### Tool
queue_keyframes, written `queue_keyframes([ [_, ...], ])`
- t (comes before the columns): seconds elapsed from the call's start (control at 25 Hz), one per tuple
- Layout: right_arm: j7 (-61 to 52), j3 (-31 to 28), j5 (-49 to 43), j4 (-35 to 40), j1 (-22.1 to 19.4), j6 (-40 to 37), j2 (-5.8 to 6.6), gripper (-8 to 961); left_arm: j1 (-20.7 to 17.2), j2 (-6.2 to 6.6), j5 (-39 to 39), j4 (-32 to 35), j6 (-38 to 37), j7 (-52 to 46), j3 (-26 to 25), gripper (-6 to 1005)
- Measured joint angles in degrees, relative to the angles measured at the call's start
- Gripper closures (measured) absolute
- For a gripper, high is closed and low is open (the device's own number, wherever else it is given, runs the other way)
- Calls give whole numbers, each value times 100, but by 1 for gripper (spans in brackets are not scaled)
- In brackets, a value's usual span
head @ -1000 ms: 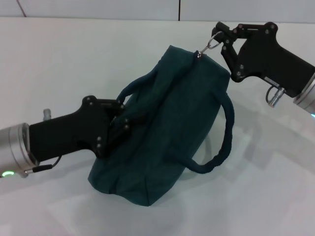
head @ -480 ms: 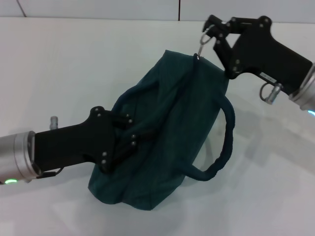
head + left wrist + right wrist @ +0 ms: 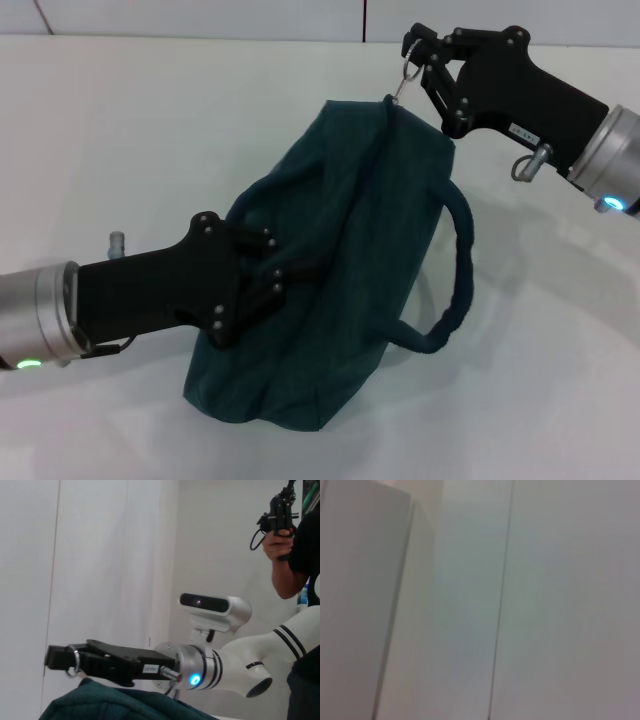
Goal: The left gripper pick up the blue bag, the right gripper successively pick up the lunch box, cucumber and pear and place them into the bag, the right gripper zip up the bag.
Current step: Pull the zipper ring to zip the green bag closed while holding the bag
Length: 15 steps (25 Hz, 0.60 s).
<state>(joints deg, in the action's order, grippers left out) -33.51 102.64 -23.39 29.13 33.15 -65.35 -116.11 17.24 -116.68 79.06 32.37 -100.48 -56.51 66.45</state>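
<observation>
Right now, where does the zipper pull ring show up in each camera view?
Head view: the zipper pull ring sits at the top centre, held in the right gripper above the blue bag.
Left wrist view: the ring hangs at the lower left, at the gripper tip.
Right wrist view: not in it.
Shared landmark: the bag's far end just below the ring.

- One bag (image 3: pixel 340 270), dark teal.
- Two carry handles (image 3: pixel 455 280) on it.
- One metal ring (image 3: pixel 410 62) at the zip end.
- Two grippers: left gripper (image 3: pixel 268 272), right gripper (image 3: pixel 420 55).
- One table (image 3: pixel 150 130).
</observation>
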Motion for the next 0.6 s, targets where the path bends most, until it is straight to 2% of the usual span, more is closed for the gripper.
queue_keyframes([
  [0.28, 42, -15, 13, -3, 4, 153, 7, 932, -2, 7, 130, 22, -68, 54, -18, 896],
  [0.6, 219, -15, -13, -96, -49, -179, 55, 909, -33, -10, 61, -3, -119, 137, -127, 898],
])
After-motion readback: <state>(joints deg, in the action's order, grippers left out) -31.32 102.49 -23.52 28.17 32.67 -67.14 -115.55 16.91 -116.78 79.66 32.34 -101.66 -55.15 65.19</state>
